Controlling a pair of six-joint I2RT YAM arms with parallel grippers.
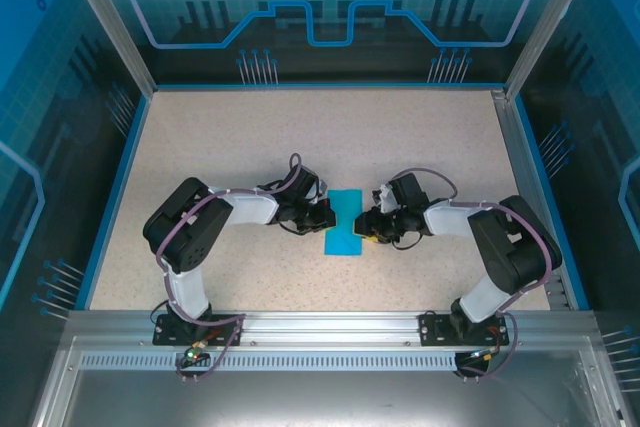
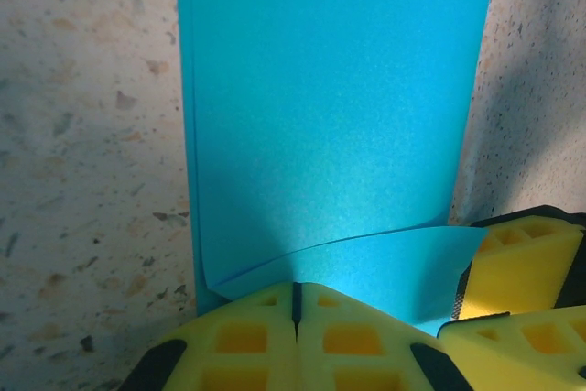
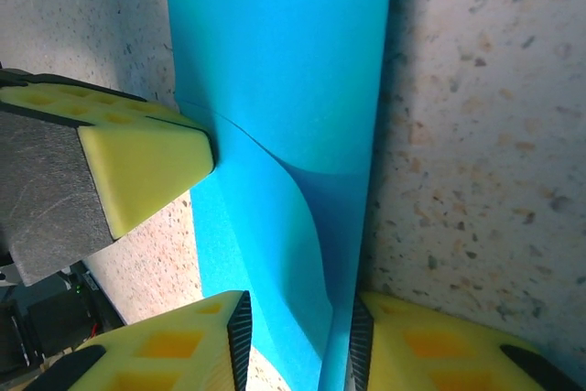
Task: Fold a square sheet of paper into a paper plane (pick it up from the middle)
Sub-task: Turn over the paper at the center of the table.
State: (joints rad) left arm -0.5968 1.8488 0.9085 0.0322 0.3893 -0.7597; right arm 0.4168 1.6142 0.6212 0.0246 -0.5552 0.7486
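The cyan-blue sheet of paper (image 1: 345, 222) lies mid-table as a narrow strip of two layers, a rectangle and not a pointed plane shape. My left gripper (image 1: 325, 217) is shut, its yellow tips (image 2: 295, 295) resting on the strip's left edge, where the top layer (image 2: 366, 263) curls up. My right gripper (image 3: 298, 336) is open on the opposite side, and its fingers stand on either side of the raised, curved flap (image 3: 275, 226). In the right wrist view, the left gripper's finger (image 3: 146, 162) touches the paper's edge. The right fingers (image 2: 522, 263) reach the flap's far corner.
A speckled beige tabletop (image 1: 250, 147) extends all around the paper. Blue rails and transparent walls (image 1: 120, 177) enclose it on the left, right and back. Both arms bend inward, their bases on the metal rail (image 1: 320, 325) at the near edge.
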